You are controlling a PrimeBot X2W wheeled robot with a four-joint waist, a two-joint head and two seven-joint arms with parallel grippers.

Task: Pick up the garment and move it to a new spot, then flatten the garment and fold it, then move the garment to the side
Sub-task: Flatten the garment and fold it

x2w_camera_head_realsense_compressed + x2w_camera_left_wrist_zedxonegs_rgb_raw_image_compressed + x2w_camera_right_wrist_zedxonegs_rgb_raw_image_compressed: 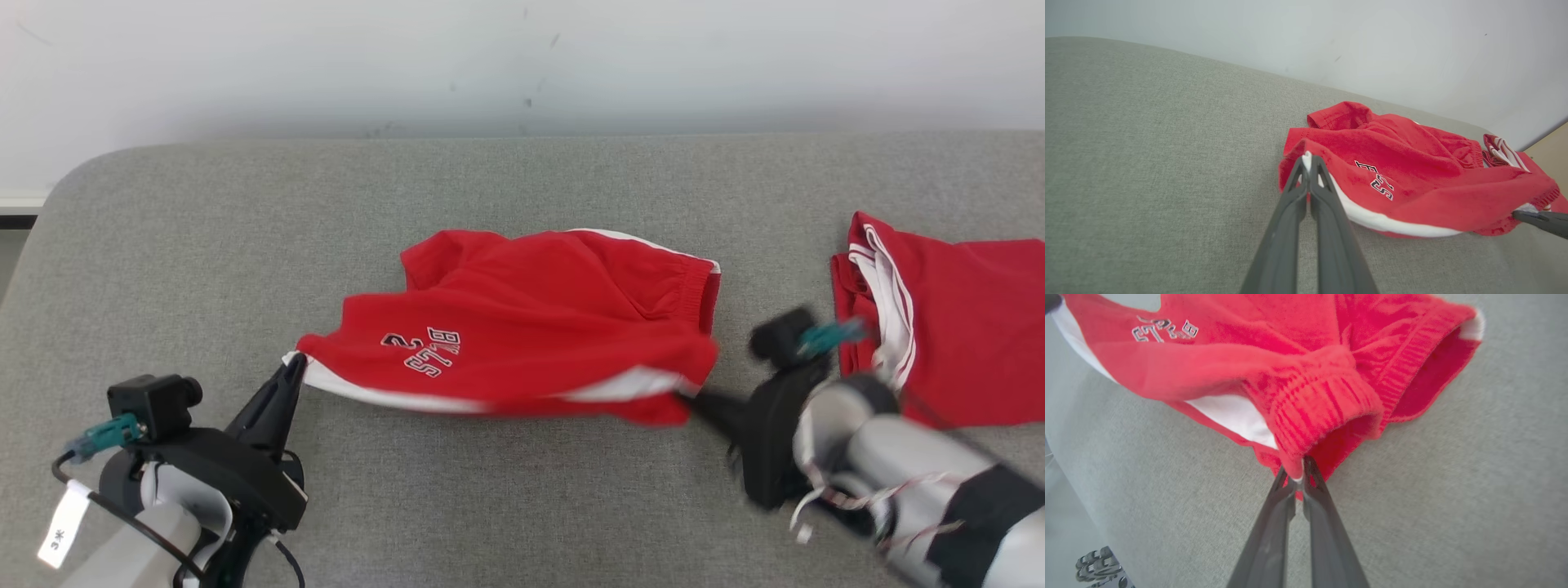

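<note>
The garment (522, 318) is a pair of red shorts with white side stripes and a small printed logo, lying rumpled across the middle of the grey cushion. My left gripper (298, 363) is shut on its white-trimmed hem corner at the left end (1308, 160). At the right end, my right gripper (682, 398) is shut on the ribbed waistband corner (1295, 473). The near edge of the garment (1412, 192) hangs stretched between the two grips, a little off the cushion. The right gripper's fingers (1541, 220) show at the left wrist view's right edge.
A second red garment (947, 327) with white trim lies at the right edge of the cushion, behind my right arm. The grey cushion (204, 269) runs wide to the left, with a pale wall (522, 65) right behind it.
</note>
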